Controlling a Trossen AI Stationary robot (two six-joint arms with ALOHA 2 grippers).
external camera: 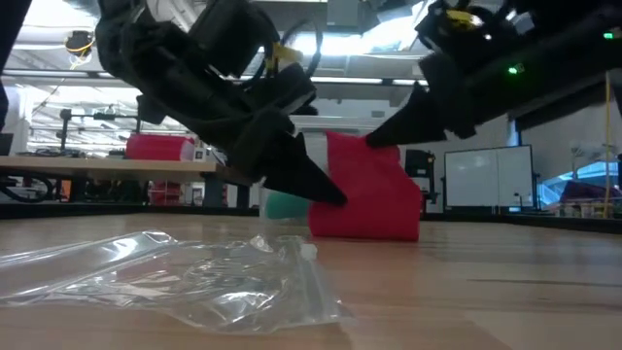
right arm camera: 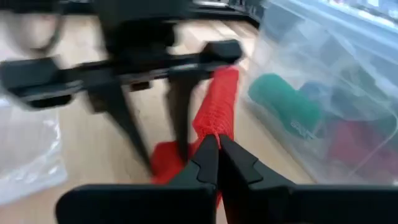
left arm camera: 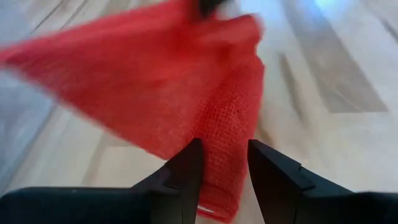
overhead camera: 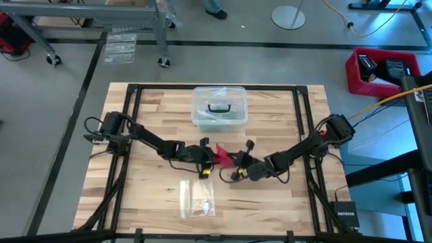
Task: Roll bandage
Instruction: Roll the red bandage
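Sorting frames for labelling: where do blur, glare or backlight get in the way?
Left wrist view: bandage smeared at its far edge. Right wrist view: left gripper blurred. Low view: bright ceiling lights leave both arms as dark shapes; plastic bag glints. High view: evenly lit.

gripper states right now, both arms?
Left tool: closed on the bandage, fabric between its fingers.
Right tool: shut, pinching the bandage.

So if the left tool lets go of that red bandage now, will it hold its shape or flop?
Probably flop: the bandage drapes in loose folds between the left tool and the right tool, so it looks soft. Its open mesh weave suggests it is light and grippy rather than slippery. Only partly rolled, it seems unlikely to roll away.
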